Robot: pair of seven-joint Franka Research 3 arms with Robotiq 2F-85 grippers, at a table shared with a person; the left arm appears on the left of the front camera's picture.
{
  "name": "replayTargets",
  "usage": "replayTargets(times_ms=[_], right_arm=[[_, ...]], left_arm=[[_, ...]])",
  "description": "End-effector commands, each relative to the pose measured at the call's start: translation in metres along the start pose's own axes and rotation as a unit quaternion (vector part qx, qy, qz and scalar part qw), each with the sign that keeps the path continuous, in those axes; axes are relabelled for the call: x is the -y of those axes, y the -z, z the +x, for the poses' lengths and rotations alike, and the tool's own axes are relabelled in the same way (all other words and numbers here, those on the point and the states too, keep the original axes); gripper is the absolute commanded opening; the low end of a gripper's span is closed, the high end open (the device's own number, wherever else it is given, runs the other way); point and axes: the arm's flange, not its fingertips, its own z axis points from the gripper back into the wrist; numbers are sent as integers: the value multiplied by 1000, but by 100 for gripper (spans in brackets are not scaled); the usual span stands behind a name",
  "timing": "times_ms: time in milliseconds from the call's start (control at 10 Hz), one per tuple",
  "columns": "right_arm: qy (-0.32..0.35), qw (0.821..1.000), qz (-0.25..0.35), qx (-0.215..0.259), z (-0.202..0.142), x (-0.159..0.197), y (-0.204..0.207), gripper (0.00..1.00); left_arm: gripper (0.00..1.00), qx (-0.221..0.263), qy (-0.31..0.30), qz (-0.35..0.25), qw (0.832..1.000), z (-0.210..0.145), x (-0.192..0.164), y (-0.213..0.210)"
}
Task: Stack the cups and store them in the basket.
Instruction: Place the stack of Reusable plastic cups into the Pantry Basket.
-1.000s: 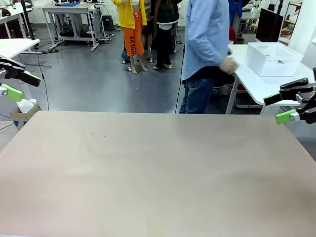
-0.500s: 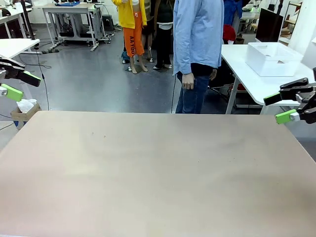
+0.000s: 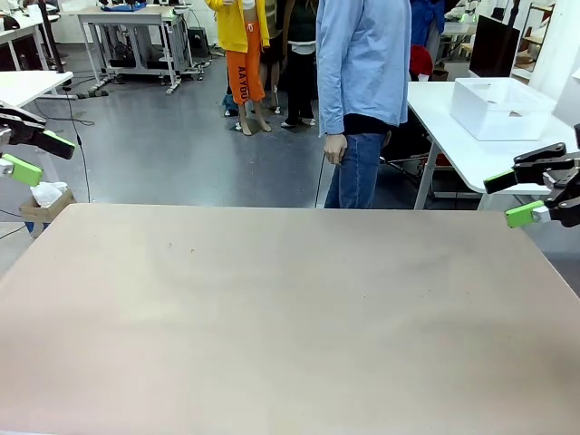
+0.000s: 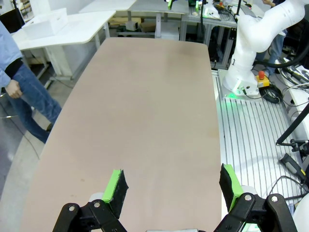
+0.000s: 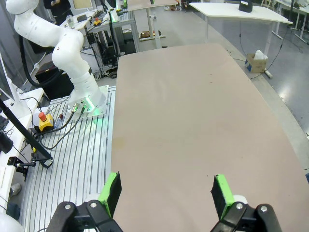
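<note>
Front view: basket (image 3: 501, 109) behind right end effector (image 3: 511, 198).

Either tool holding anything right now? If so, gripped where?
Nothing held. The left tool and right tool both stand open with nothing between the fingers, off the sides of the table.

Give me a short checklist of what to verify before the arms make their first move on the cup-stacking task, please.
1. Left gripper open, nothing between its fingers: ok.
2. Right gripper open, nothing held: ok.
3. Cups on the work table: not ok.
4. Basket within reach: not ok; it sits on the white side table behind the right arm's side.
5. Person away from the work table edge: cannot tell; standing close behind it.
</note>
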Motion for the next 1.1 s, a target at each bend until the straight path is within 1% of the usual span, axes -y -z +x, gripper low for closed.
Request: replayTargets(times_ms=[0,1000], right_arm=[[-4,1000,2,9,2,1,-1,100],[-4,1000,2,9,2,1,-1,100]], left_arm=[[100,6,6,-3,1000,1,0,-1],[100,6,6,-3,1000,1,0,-1]])
